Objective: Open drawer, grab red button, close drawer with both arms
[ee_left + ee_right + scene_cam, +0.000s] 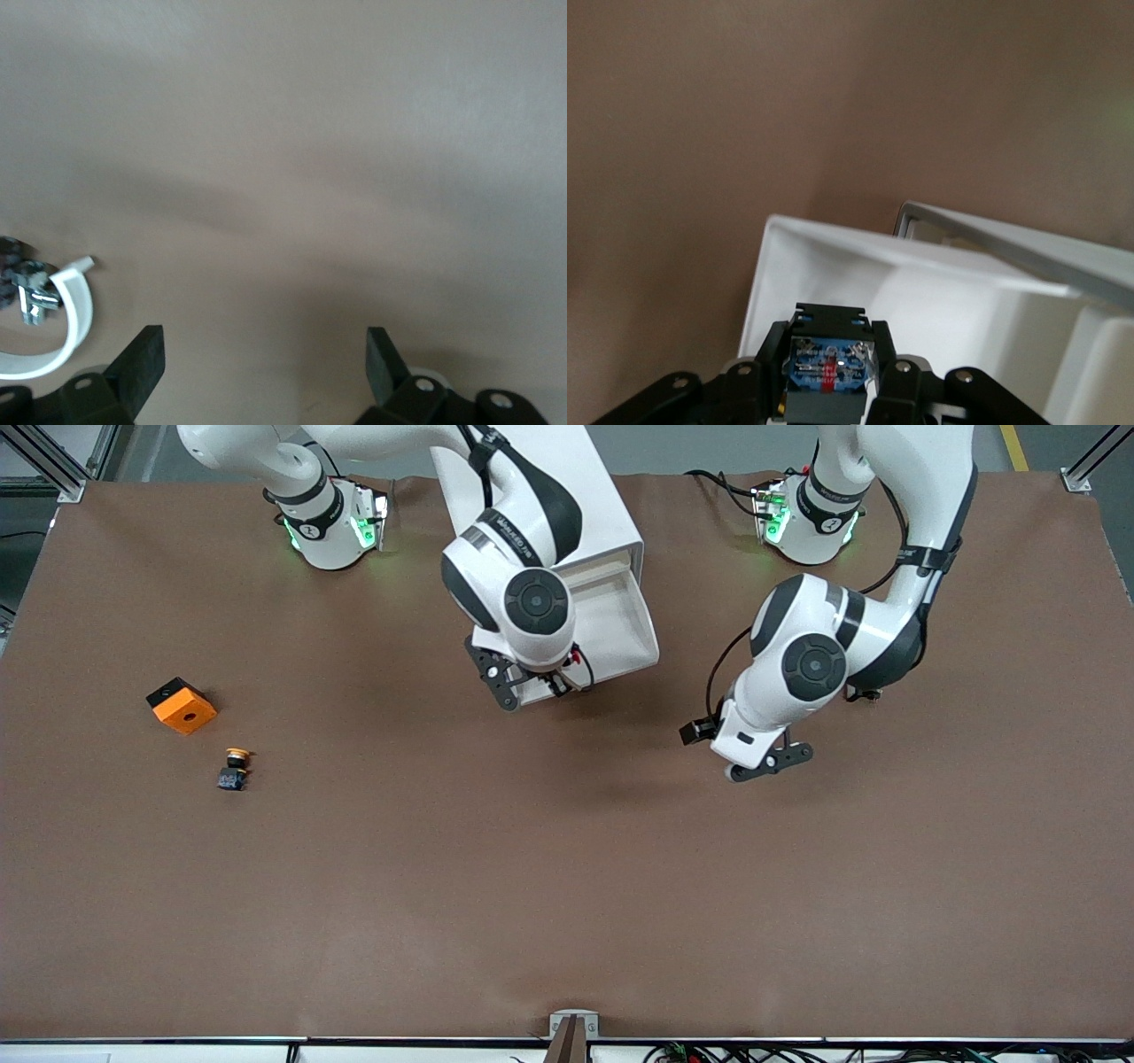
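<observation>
While the white drawer point(611, 615) stands pulled open from its cabinet point(567, 487) near the robots' bases, the right pincer point(828, 390) hangs over the drawer's front end, clamped on the button point(827, 372), whose dark blue body with a red stripe shows between the fingers in the right wrist view. The left pincer point(266, 363) hovers over bare brown bench point(567, 886) toward the left arm's end, its fingers spread wide and holding nothing. Toward the right arm's end lie an orange square block point(182, 706) with a hole and, nearer the front camera, an orange-capped button point(235, 768), apart from each other.
</observation>
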